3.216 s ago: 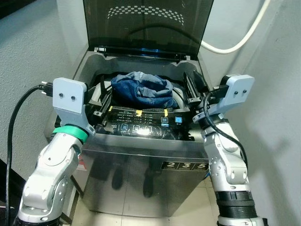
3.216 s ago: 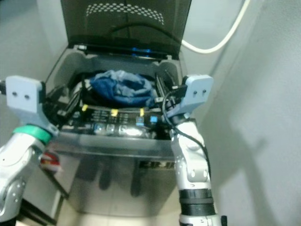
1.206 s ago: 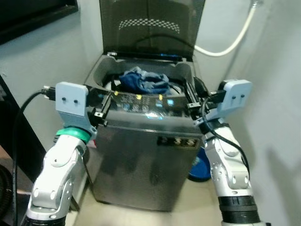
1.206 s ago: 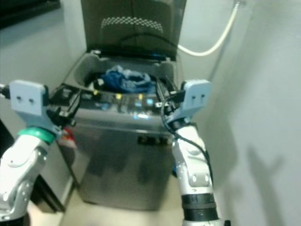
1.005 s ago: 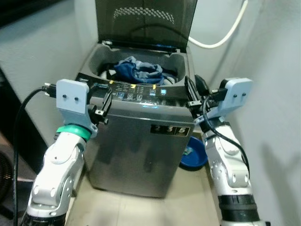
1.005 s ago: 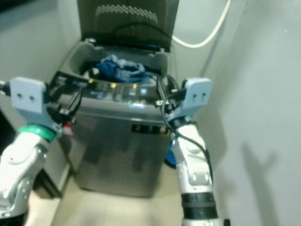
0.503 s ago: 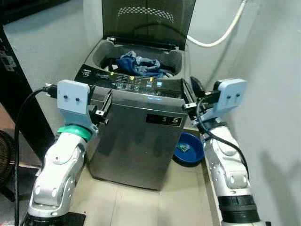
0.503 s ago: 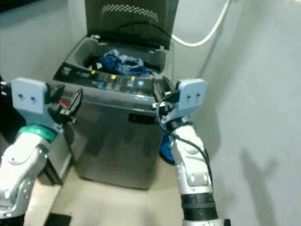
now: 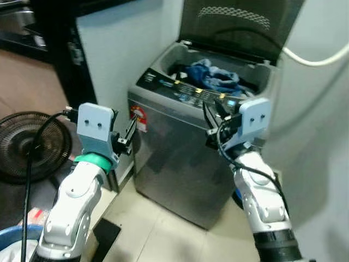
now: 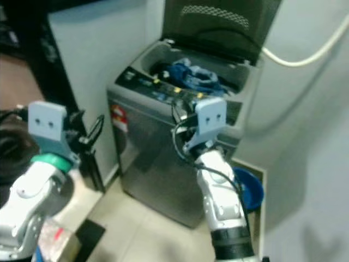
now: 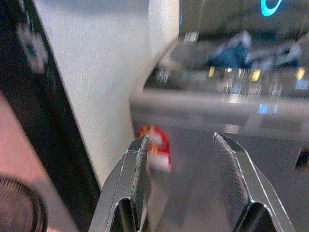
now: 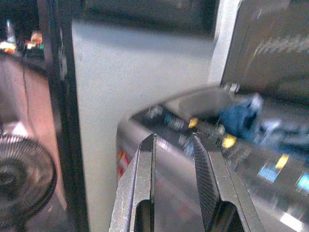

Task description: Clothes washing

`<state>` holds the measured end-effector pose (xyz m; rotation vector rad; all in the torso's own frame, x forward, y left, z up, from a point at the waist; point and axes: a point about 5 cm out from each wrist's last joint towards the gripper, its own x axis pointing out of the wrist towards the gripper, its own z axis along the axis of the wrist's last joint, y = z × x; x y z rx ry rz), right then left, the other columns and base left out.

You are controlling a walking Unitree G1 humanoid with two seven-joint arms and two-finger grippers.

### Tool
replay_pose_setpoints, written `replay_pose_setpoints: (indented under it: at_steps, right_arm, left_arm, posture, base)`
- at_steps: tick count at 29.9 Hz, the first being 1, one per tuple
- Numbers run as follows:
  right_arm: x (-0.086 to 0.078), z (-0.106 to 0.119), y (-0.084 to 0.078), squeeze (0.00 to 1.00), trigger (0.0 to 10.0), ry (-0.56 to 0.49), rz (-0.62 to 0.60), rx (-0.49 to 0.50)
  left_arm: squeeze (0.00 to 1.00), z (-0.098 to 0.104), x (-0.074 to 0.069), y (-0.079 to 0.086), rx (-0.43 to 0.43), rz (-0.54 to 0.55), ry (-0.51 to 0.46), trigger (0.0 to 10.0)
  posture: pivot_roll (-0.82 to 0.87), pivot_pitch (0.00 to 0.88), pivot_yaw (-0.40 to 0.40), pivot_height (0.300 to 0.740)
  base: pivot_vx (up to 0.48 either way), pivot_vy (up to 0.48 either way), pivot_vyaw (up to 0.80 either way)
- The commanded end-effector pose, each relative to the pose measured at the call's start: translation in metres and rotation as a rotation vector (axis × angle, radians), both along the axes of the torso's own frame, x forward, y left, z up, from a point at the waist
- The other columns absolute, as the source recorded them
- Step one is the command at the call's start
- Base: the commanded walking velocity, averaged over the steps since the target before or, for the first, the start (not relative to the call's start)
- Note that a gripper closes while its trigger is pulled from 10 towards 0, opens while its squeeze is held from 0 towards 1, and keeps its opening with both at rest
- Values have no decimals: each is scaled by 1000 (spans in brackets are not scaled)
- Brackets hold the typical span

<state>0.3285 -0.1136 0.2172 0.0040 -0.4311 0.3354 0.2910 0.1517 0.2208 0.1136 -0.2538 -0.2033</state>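
Observation:
A grey top-loading washing machine (image 9: 180, 158) stands with its dark lid (image 9: 240, 27) raised. Blue clothes (image 9: 215, 73) lie heaped in its drum behind the control panel (image 9: 185, 93). My left gripper (image 9: 130, 131) hangs in the air to the left of the machine's front corner, open and empty, its fingers (image 11: 137, 174) wide apart. My right gripper (image 9: 211, 115) is raised in front of the panel, apart from it. Its fingers (image 12: 207, 169) stand a little apart with nothing between them. The blurred clothes (image 12: 239, 118) also appear in the right wrist view.
A black floor fan (image 9: 27, 147) stands at the left by a dark doorway. A white wall corner (image 9: 131, 49) is beside the machine. A blue basin (image 10: 248, 188) lies on the floor at the machine's right. A white hose (image 9: 322, 54) hangs on the wall. A blue-rimmed tub (image 9: 8, 245) sits at the lower left.
The camera has backed away and turned left, so the machine now sits farther off and to the right. The fan and doorway have come into view. Both arms stay raised.

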Motion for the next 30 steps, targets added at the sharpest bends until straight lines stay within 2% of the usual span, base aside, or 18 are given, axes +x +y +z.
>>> replay_pose_setpoints:
  at_steps: [1, 2, 3, 4, 7, 8, 9, 11, 13, 14, 15, 16, 17, 20, 22, 25, 26, 30]
  right_arm:
    - [0, -11, -2, 0, 10000, 30, -11, -12]
    - [0, -14, -3, 0, 10000, 37, -14, -18]
    - [0, -28, -5, 0, 10000, 83, -26, -30]
    - [0, -28, -5, 0, 10000, 83, -26, -30]
    - [-4, -78, -13, 0, 10000, 255, -61, -73]
    - [-4, -78, -13, 0, 10000, 255, -61, -73]
    - [-6, -91, -15, 0, 10000, 295, -68, -93]
    - [-6, -91, -15, 0, 10000, 295, -68, -93]
    - [-13, -120, -20, 0, 10000, 389, -93, -126]
    - [-13, -120, -20, 0, 10000, 389, -93, -126]
    - [-18, -134, -22, 0, 10000, 435, -105, -154]
    - [-18, -134, -22, 0, 10000, 435, -105, -154]
    - [-22, -146, -25, 0, 10000, 470, -115, -174]
    - [-27, -159, -29, 0, 10000, 511, -130, -204]
    - [-27, -159, -29, 0, 10000, 511, -130, -204]
    - [-33, -176, -36, 0, 10000, 577, -155, -232]
    - [-37, -185, -40, 0, 10000, 621, -172, -211]
    - [-42, -196, -45, 0, 10000, 681, -193, -161]
  left_arm:
    - [0, -12, 0, -2, 10, -9, 45, 10000]
    - [0, -15, 0, -2, 4, -9, 56, 10000]
    - [0, -27, -1, -2, 13, -6, 93, 10000]
    - [0, -27, -1, -2, 13, -6, 93, 10000]
    - [0, -66, -8, -2, 63, 12, 213, 10000]
    - [0, -66, -8, -2, 63, 12, 213, 10000]
    - [0, -75, -9, -2, 66, 14, 240, 10000]
    - [0, -75, -9, -2, 66, 14, 240, 10000]
    - [0, -93, -14, -1, 78, 27, 297, 10000]
    - [0, -93, -14, -1, 78, 27, 297, 10000]
    - [0, -101, -16, 0, 79, 31, 322, 10000]
    - [0, -101, -16, 0, 79, 31, 322, 10000]
    - [0, -108, -18, 2, 88, 39, 343, 10000]
    - [0, -117, -19, 4, 99, 48, 368, 10000]
    - [0, -117, -19, 4, 99, 48, 368, 10000]
    - [0, -131, -22, 7, 121, 58, 407, 10000]
    - [0, -141, -24, 8, 131, 70, 433, 10000]
    - [0, -156, -28, 11, 140, 87, 472, 10000]
  posture:
    - [105, 39, -13, 740]
    - [105, 39, -13, 740]
    - [106, 47, -14, 740]
    - [106, 47, -14, 740]
    - [105, 53, -16, 740]
    - [105, 53, -16, 740]
    - [104, 54, -16, 740]
    - [104, 54, -16, 740]
    - [107, 57, -18, 740]
    - [107, 57, -18, 740]
    - [109, 59, -18, 740]
    - [109, 59, -18, 740]
    - [111, 59, -18, 740]
    - [109, 59, -17, 740]
    - [109, 59, -17, 740]
    - [109, 58, -17, 740]
    - [111, 60, -17, 740]
    - [110, 60, -17, 740]
  base:
    - [0, 0, 794]
    - [0, 0, 794]
    - [0, 0, 794]
    - [0, 0, 794]
    - [0, 0, 794]
    - [0, 0, 794]
    - [0, 0, 794]
    - [0, 0, 794]
    - [0, 0, 794]
    - [0, 0, 794]
    - [0, 0, 794]
    - [0, 0, 794]
    - [0, 0, 794]
    - [0, 0, 792]
    - [0, 0, 788]
    - [0, 0, 788]
    - [0, 0, 788]
    - [0, 0, 783]
